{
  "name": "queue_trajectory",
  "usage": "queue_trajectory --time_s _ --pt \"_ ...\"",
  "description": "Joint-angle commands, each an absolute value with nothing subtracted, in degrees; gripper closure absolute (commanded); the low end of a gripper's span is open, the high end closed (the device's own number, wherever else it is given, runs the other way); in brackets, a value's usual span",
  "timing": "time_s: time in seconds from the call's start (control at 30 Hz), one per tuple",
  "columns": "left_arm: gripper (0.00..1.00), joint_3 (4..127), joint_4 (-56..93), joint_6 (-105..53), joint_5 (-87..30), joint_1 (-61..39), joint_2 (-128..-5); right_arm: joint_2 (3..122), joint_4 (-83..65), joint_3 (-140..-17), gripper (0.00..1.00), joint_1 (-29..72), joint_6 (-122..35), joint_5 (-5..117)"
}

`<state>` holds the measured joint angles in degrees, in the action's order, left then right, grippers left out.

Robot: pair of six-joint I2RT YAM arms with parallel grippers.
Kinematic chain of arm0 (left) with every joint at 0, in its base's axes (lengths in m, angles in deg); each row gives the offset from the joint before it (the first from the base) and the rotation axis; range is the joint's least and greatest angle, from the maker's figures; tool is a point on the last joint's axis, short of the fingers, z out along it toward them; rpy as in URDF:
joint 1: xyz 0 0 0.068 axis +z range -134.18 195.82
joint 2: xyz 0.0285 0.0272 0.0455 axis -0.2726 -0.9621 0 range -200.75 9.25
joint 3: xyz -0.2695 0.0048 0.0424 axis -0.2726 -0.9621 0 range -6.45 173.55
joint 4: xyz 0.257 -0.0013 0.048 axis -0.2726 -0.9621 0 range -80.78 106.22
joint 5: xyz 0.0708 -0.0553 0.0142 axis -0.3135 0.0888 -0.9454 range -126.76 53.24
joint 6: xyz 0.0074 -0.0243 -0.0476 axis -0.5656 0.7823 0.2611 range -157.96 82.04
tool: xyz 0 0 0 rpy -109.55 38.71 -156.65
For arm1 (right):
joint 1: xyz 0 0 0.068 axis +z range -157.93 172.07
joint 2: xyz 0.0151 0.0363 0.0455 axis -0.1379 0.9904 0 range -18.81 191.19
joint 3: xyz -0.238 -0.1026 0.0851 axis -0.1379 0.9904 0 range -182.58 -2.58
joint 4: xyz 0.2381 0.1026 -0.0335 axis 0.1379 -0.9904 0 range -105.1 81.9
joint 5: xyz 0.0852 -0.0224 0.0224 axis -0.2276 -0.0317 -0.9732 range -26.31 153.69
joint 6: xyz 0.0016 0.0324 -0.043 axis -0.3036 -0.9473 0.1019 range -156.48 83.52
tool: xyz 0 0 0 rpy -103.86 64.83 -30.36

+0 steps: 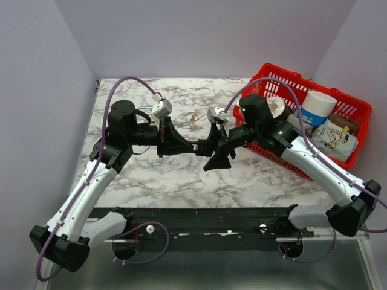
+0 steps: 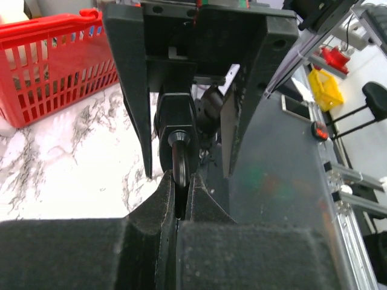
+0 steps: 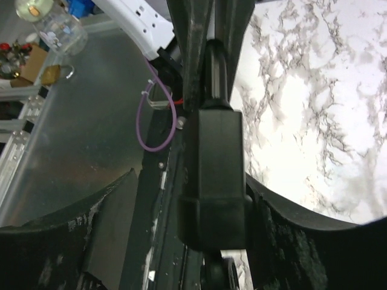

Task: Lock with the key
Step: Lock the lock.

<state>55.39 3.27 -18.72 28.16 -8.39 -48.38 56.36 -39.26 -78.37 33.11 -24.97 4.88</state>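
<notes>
Two arms reach inward from the near corners and meet nose to nose above the middle of one marble table (image 1: 157, 181). The left arm (image 1: 91, 181) rises from its base, bends at the elbow and points its wrist to the right. The right arm (image 1: 314, 163) mirrors it and crosses in front of the one red basket (image 1: 290, 75), which stands at the table's far right. At least three things lie in the basket: a white tub with a blue band (image 1: 318, 104), a printed pouch (image 1: 332, 138) and a round pale item (image 1: 277, 106) half hidden behind the arm. One black lock (image 3: 213, 175) hangs in the air between the two grippers. The right gripper (image 3: 193, 199) brackets its blocky body with the jaws spread wider than it, so a gap shows on one side. The left gripper (image 2: 178, 187) is pinched tight on one slim dark stem (image 2: 179, 160) that runs out of the lock. I cannot tell whether that stem is the key or the shackle. One small tan object (image 1: 195, 116) lies on the marble just beyond the grippers, too small to name.
</notes>
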Motion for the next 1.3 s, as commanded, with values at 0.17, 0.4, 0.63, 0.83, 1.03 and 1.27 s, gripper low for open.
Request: queue_trajectory --time_s 0.17,0.4,0.63,0.83,1.03,1.27 --pt "1.00 65.69 -16.35 -40.82 30.83 -9.40 -51.57 57.38 -51.25 -82.38 0.28 31.97 -14.68 3.75" --pt "1.00 68.26 -27.11 -51.93 29.95 -10.20 -54.03 58.62 -52.49 -83.44 0.37 31.97 -13.45 2.69" --pt "1.00 68.61 -26.24 -50.80 29.16 -10.81 -54.83 59.58 -51.00 -83.26 0.51 32.06 -14.85 3.31" --pt "1.00 67.03 -20.45 -44.21 29.07 -10.81 -54.30 59.59 -48.97 -82.21 0.52 32.76 -16.35 3.92" --pt "1.00 65.54 -15.45 -36.34 26.01 -10.38 -54.12 59.06 -46.52 -81.15 0.99 32.85 -18.89 4.71" --pt "0.24 57.19 2.41 -10.75 12.48 -0.98 -49.38 57.74 -31.96 -78.52 0.99 32.33 -31.54 16.03"
